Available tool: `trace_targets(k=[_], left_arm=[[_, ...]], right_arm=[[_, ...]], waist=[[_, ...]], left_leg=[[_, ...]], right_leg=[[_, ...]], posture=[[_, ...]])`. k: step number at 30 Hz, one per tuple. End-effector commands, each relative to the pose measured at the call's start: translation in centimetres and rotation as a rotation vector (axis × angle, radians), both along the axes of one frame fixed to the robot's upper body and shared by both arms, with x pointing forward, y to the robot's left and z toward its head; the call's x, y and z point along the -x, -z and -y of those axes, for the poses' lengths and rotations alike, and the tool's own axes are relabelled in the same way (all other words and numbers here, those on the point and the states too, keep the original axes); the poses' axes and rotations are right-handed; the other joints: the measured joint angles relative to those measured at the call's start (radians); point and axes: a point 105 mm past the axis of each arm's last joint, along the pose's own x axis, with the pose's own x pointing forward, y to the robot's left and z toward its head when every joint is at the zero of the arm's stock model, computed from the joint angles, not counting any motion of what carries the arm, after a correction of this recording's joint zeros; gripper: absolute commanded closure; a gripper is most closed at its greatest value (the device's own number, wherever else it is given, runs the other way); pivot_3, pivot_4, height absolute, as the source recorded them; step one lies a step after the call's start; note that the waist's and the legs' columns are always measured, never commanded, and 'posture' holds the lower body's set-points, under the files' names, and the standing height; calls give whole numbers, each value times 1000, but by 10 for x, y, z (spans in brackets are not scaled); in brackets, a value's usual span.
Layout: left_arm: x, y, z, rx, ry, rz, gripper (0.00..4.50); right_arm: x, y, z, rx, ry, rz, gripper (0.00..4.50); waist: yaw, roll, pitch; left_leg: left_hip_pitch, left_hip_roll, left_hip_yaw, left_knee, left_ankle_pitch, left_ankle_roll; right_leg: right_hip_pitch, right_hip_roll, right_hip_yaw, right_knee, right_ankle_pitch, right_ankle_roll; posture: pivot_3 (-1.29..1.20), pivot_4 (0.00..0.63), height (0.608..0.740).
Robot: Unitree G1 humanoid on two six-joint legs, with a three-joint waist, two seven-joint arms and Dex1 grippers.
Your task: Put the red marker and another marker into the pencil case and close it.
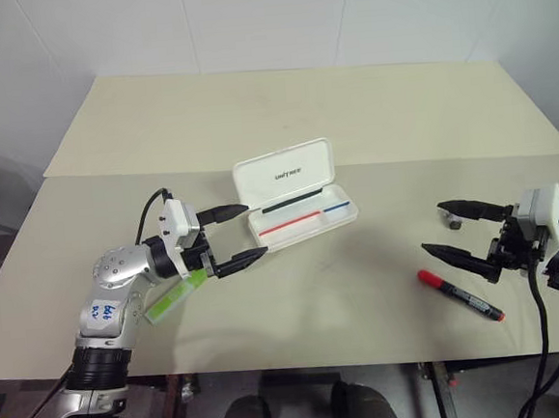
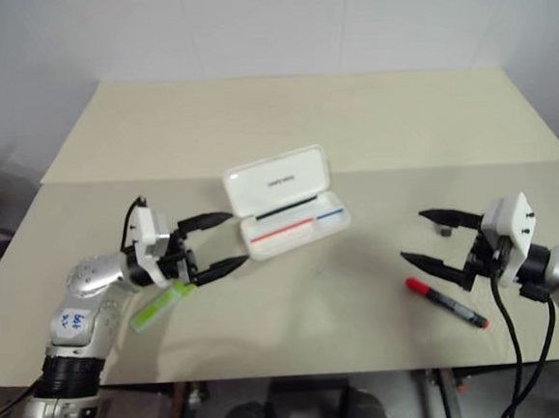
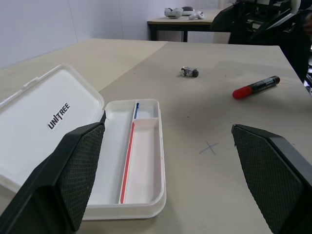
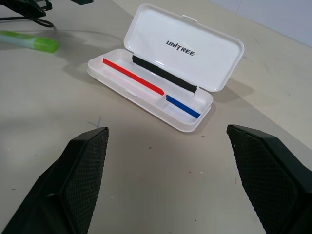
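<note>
The white pencil case lies open at the table's middle, its lid lettered "UNITREE" standing up behind the tray, with thin red and blue stripes inside. My left gripper hovers open and empty just left of the case. The lime-green highlighter lies flat on the table under my left wrist. To the right, the red marker with its red cap rests on the table near the front edge. My right gripper is open and empty just above and behind it, pointing towards the case.
A small grey object sits on the table by my right gripper's far finger. A faint pencilled cross marks the beige tabletop between case and marker. The table's front edge runs close below both arms.
</note>
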Motion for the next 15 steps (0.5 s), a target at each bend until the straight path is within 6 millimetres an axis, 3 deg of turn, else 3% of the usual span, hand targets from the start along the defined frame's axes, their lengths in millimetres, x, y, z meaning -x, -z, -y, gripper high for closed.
trace_targets(k=[1, 15], left_arm=[[0, -12, -3, -21, 15, 70, 32], [-6, -9, 1, -60, 19, 58, 32]], right_arm=[[8, -10, -2, 30, -23, 26, 389], [7, -10, -19, -5, -37, 43, 389]], waist=[[2, 0, 0], [-1, 0, 0]], left_leg=[[0, 0, 0, 0, 0, 0], [0, 0, 0, 0, 0, 0]], right_leg=[[0, 0, 0, 0, 0, 0], [0, 0, 0, 0, 0, 0]], posture=[[0, 150, 740], [0, 150, 740]])
